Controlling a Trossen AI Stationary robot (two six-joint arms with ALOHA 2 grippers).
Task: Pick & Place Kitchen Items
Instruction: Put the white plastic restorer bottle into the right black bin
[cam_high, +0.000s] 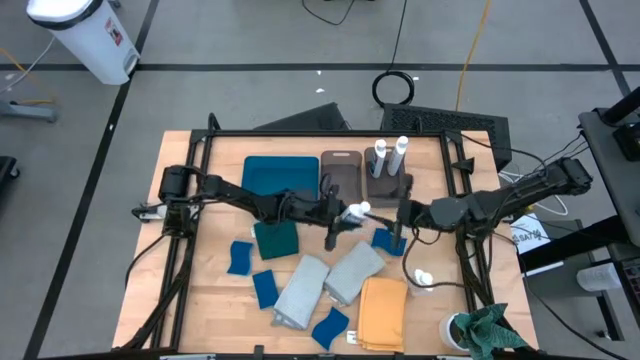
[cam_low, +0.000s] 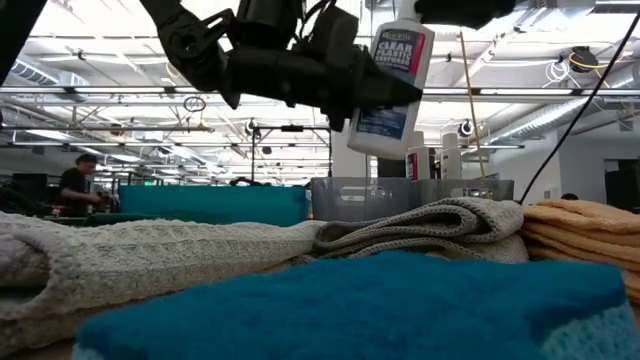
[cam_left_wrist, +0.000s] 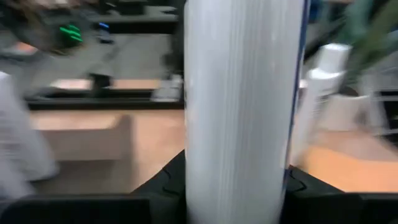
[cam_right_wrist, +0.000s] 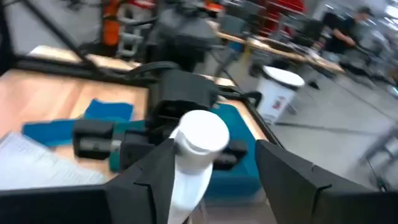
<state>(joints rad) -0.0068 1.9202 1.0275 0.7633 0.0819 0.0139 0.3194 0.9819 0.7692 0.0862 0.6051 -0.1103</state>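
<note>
A small white bottle with a blue label (cam_low: 392, 75) hangs well above the table's middle, with my left gripper (cam_high: 343, 214) shut on it. My right gripper (cam_right_wrist: 214, 171) stands open just right of it, a finger on either side of the white cap (cam_right_wrist: 200, 132). Whether a finger touches the bottle I cannot tell. Two more bottles (cam_high: 390, 158) stand upright in the far grey-brown bin (cam_high: 385, 188), and one (cam_high: 423, 278) stands on the table at the right. Grey cloths (cam_high: 325, 280), a mustard cloth (cam_high: 383, 312), a dark teal cloth (cam_high: 275, 238) and blue sponges (cam_high: 240, 257) lie flat on the table. My left gripper pinches the bottle's body (cam_left_wrist: 242, 124) between its two fingers (cam_left_wrist: 165, 186). The fingers come level from the table's left and lie across the bottle. The bottle stands nearly upright in the hold, cap up and slightly tilted, lifted clear of everything below.
A flat teal tray (cam_high: 280, 172) and a second bin (cam_high: 340, 170) sit at the far side. A green plant (cam_high: 485, 330) sits in a pot at the near right corner. Bare wood shows along the left and far-right edges.
</note>
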